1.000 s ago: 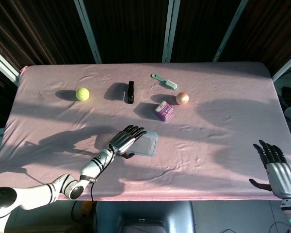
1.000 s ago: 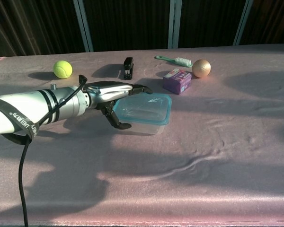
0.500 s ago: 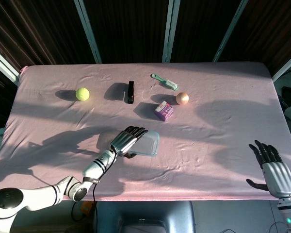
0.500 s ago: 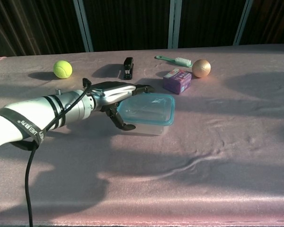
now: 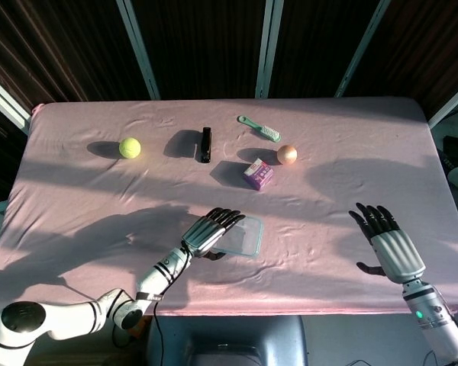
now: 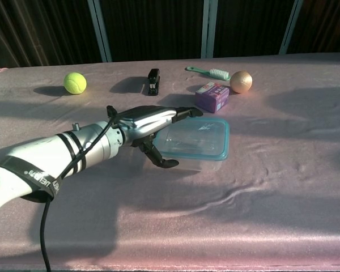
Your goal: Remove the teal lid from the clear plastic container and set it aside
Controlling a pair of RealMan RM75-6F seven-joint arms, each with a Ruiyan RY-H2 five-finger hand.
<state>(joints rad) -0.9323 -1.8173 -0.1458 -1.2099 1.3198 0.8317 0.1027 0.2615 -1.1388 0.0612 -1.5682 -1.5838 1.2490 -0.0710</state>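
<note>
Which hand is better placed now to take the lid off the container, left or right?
Probably the left. The left hand already lies over the near-left edge of the lid, fingers on top and thumb below. The right hand is open, far off to the side.

Bare pink table (image 5: 320, 198) lies open across the centre right of the head view, between the clear plastic container (image 5: 240, 236) and the right hand (image 5: 389, 242). Above the container, a purple box (image 5: 258, 174), orange ball (image 5: 287, 154), brush (image 5: 259, 128) and stapler (image 5: 205, 144) crowd the upper centre.
</note>
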